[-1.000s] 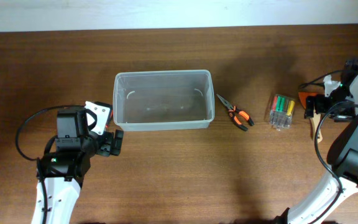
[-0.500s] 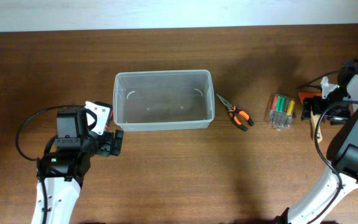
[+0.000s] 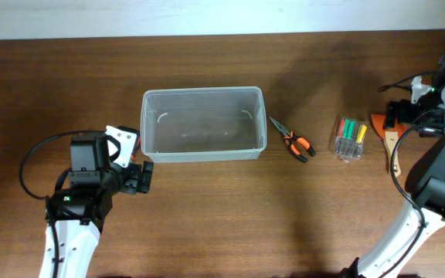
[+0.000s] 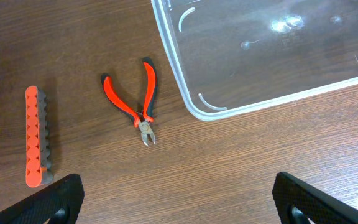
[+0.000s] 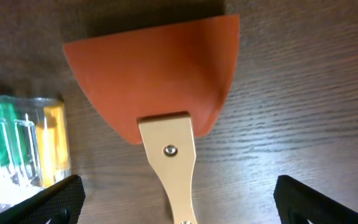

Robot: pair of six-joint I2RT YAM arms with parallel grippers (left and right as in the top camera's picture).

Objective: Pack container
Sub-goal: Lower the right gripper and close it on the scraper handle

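Overhead looks straight down; close, downward wrist views; left shares the container.

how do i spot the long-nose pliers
Find the large clear container in the middle of the wooden table. Just off its right end lie small pliers with orange-and-black handles, thin nose pointing at the container. Their neighbour farther right is a clear case of coloured screwdrivers, not a single tool.
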